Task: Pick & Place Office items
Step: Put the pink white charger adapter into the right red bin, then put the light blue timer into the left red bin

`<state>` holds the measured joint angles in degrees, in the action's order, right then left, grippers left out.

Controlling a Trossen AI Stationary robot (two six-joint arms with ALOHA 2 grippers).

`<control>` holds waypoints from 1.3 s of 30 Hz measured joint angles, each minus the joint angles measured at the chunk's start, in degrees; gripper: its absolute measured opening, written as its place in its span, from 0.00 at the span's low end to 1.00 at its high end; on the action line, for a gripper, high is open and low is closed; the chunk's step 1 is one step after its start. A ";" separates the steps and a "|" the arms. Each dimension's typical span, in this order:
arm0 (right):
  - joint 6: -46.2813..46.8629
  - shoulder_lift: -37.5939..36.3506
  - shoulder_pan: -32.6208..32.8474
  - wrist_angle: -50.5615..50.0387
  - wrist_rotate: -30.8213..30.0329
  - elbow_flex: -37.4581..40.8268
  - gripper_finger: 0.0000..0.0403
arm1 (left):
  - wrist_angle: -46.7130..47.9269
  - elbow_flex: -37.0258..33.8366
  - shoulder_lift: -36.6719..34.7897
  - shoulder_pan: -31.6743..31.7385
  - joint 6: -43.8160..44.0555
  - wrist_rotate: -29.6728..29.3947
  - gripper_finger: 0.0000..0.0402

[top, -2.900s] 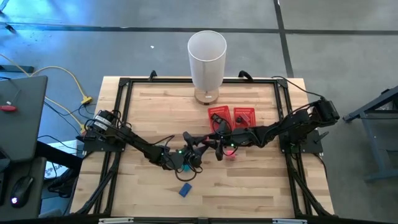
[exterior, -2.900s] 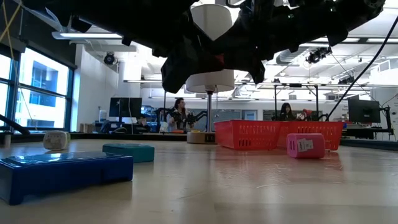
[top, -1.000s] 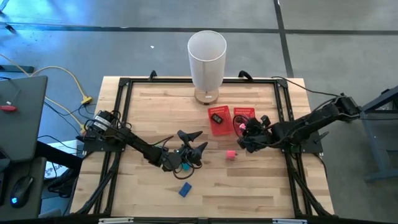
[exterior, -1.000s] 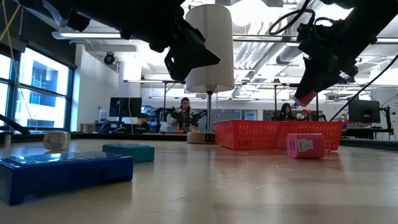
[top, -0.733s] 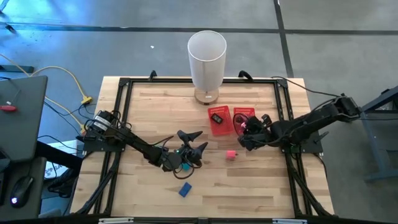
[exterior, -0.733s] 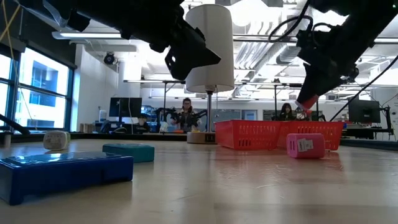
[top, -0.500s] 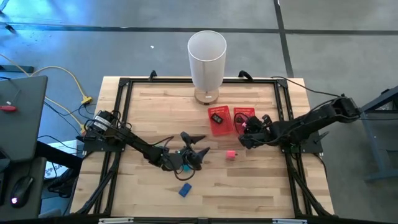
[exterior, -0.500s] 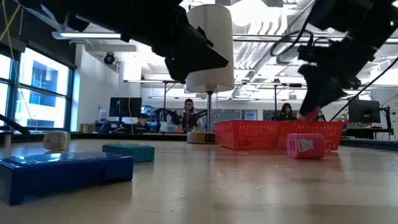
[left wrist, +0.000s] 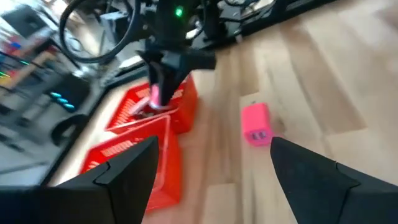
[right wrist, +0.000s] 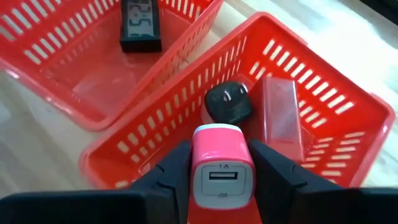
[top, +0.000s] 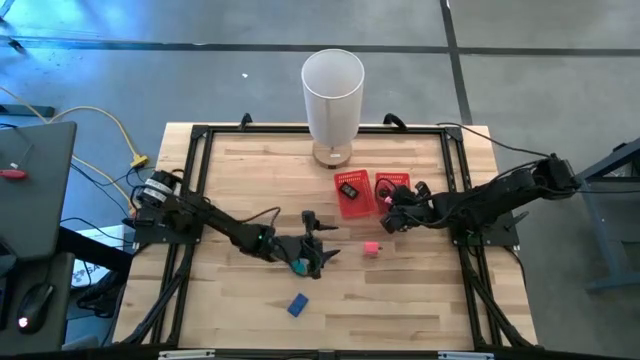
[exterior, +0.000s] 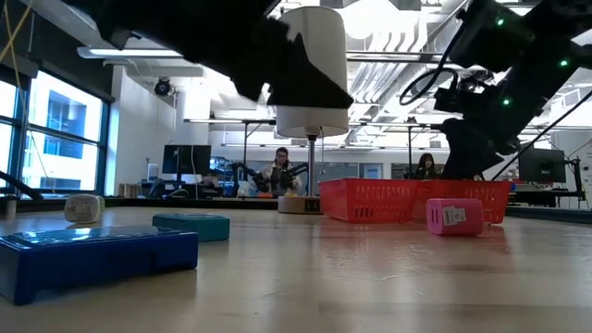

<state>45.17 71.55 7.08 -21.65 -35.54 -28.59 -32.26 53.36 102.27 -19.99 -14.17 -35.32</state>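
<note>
On the left, the left hand [top: 318,251] hovers with its fingers spread and empty over the wooden surface [top: 240,300], above a small teal block [top: 299,266], with a flat blue rectangular piece [top: 298,305] lying nearer the front edge. A pink plug-shaped charger [top: 371,249] lies alone on the surface between the two arms. Further right, the right hand [right wrist: 221,180] pinches a second pink USB charger [right wrist: 222,169] just above the near rim of the red mesh tray [right wrist: 348,130], over the compartment that holds a black plug [right wrist: 228,104] and a pale red block [right wrist: 281,115]. To finish well, it should probably clear the rim and release over the bare floor. The neighbouring compartment holds a black digital clock [right wrist: 139,21].
</note>
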 joint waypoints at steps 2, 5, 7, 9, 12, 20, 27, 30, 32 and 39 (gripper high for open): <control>-1.37 0.04 -0.79 1.21 0.53 0.44 0.29 | 1.93 0.00 -1.27 0.87 2.77 3.35 0.75; -4.19 0.04 -1.83 2.70 1.95 1.29 0.29 | 2.94 0.00 -2.27 1.78 5.74 6.21 0.75; -5.47 0.04 -2.55 4.20 2.62 1.99 0.29 | 3.33 0.00 -2.47 2.24 6.63 7.78 0.75; -6.41 0.04 -3.40 5.70 3.62 2.41 0.29 | 4.14 0.00 -2.49 2.46 7.43 8.06 0.75; -7.79 0.04 -4.79 6.15 5.89 2.44 0.32 | 4.91 0.00 -2.49 2.75 8.47 8.25 0.75; -9.52 0.09 -6.50 6.62 7.44 2.44 0.34 | 5.40 0.00 -2.49 2.73 8.61 8.84 0.75; -12.44 0.09 -6.45 8.83 7.25 2.44 0.37 | 5.76 0.00 -2.49 2.73 8.61 8.84 0.75; -13.15 0.09 -6.45 10.48 7.77 2.42 0.41 | 6.84 0.00 -2.49 2.73 8.63 8.82 0.75; -13.77 0.09 -6.45 11.33 8.98 2.42 0.45 | 7.30 0.00 -2.49 2.73 8.63 8.82 0.75; -13.94 0.05 -6.45 12.04 10.42 2.42 0.62 | 7.43 0.00 -2.49 2.73 9.55 8.82 0.75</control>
<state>31.22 71.60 0.62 -9.61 -25.12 -26.17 -24.83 53.36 99.79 -17.26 -4.62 -26.50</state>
